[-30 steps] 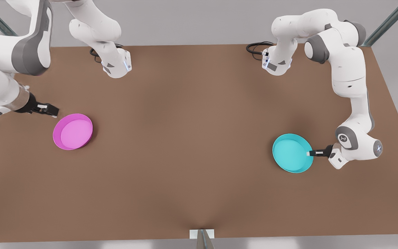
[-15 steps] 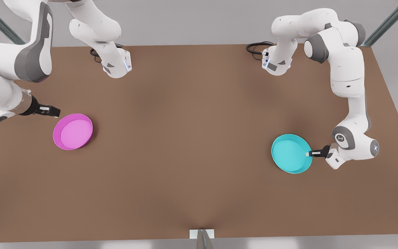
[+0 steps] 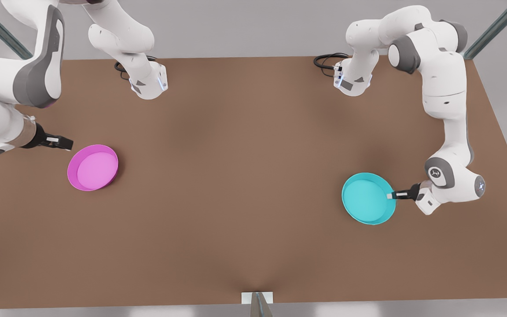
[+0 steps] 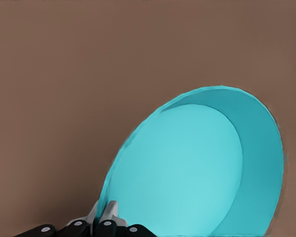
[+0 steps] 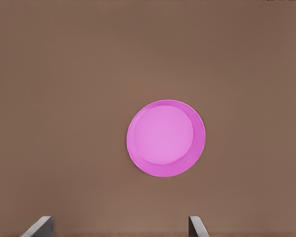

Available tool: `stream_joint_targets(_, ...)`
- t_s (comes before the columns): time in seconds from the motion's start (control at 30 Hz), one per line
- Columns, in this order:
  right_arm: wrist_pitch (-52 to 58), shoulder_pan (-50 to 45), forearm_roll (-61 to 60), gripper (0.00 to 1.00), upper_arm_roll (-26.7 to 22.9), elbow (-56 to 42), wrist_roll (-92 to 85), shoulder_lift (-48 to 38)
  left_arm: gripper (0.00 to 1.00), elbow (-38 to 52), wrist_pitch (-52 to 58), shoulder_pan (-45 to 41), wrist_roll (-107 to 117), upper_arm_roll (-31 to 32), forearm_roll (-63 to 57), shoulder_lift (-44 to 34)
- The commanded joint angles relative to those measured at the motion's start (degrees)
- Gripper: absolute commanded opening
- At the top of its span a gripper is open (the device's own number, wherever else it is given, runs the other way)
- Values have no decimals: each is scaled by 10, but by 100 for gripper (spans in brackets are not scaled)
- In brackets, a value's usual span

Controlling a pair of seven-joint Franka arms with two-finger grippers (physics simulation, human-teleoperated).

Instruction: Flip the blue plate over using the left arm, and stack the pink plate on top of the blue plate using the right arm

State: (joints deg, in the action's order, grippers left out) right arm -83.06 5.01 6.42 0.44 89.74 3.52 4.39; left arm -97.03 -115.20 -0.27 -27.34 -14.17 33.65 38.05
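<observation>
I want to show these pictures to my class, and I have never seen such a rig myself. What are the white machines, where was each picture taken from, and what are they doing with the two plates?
These are simulator renders of two white robot arms on a brown table. The front view looks down on the whole scene. The other two pictures come from cameras on the arms' wrists.

The left gripper, on the front view's right, is shut on the rim of the blue plate; its wrist view shows that plate tilted, its open side facing the camera.

The right gripper, on the front view's left, is open and beside the pink plate, not touching it. Its wrist view looks at that plate, which lies flat, open side up.
</observation>
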Motion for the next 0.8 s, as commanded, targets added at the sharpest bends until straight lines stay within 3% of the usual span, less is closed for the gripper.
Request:
stream_joint_targets(0.0, 0, 0, 0, 100, 0, 0, 0, 0, 21, 0, 2, 0, 0, 0, 51, -1)
stream_joint_targets(0.27, -1, 11, -2, 100, 0, 0, -1, 0, 21, 1, 12, -39, 130, 54, 41, -65)
stream_joint_targets(0.47, -20, 88, -4, 100, -24, -11, -135, 39, 21, 1, 74, -140, 274, 54, -92, -156)
stream_joint_targets(0.53, -50, 100, -4, 100, -46, 26, -130, 23, 21, 4, 81, -203, 359, 54, -155, -180)
stream_joint_targets(0.6, -153, 139, -4, 100, -47, 95, -135, 16, 21, 12, 92, -255, 421, 53, -217, -198)
stream_joint_targets(0.67, -231, 192, -38, 100, -51, 169, -178, 19, 21, 59, 162, -293, 470, 53, -303, -201)
stream_joint_targets(0.77, -250, 233, -70, 100, -70, 218, -239, 45, 21, 77, 209, -362, 555, 53, -428, -204)
